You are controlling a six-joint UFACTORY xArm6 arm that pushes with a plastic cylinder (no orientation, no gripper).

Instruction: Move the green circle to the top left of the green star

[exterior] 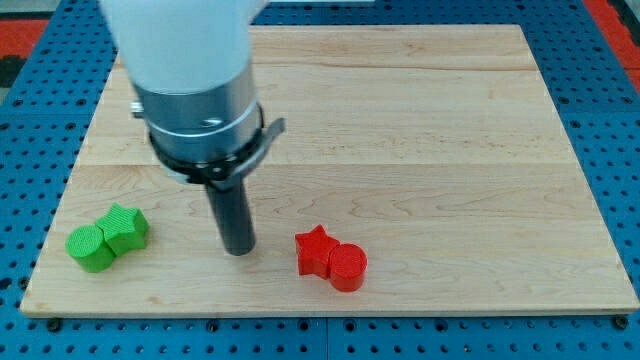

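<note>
The green circle (90, 247) sits near the board's bottom left corner. The green star (125, 228) touches it, just up and to the right of it. My tip (239, 250) rests on the board to the right of both green blocks, about a hundred pixels from the star and not touching either. The rod rises from the tip to the arm's grey and white body at the view's top left.
A red star (315, 250) and a red circle (348, 267) touch each other to the right of my tip. The wooden board (420, 130) lies on a blue perforated table (610, 120). The board's bottom edge runs close below the blocks.
</note>
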